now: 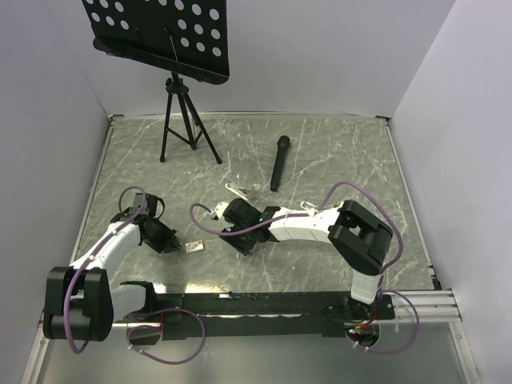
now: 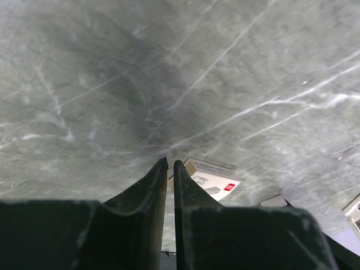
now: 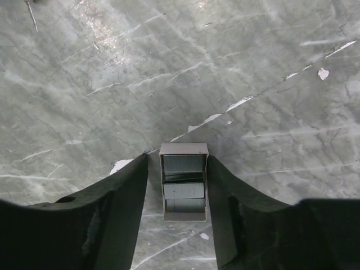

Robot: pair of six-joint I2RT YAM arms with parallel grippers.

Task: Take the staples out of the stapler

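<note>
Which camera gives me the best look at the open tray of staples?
Right wrist: the tray of staples sits open between the right gripper's fingers, strips plainly visible. Top external mostly hides it beneath that gripper; left wrist misses it.

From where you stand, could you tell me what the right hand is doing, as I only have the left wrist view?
Observer: The right hand is open, with its fingers on either side of an open box of staples. There is a clear gap between the box and one finger.
Operator: Thank you. Where is the stapler, please?
Observer: The stapler lies farther back than the right hand, close to the near end of a black microphone.
Operator: Is anything tall standing nearby?
Observer: Yes, a music stand on a tripod stands at the back left, well apart from both arms.
</note>
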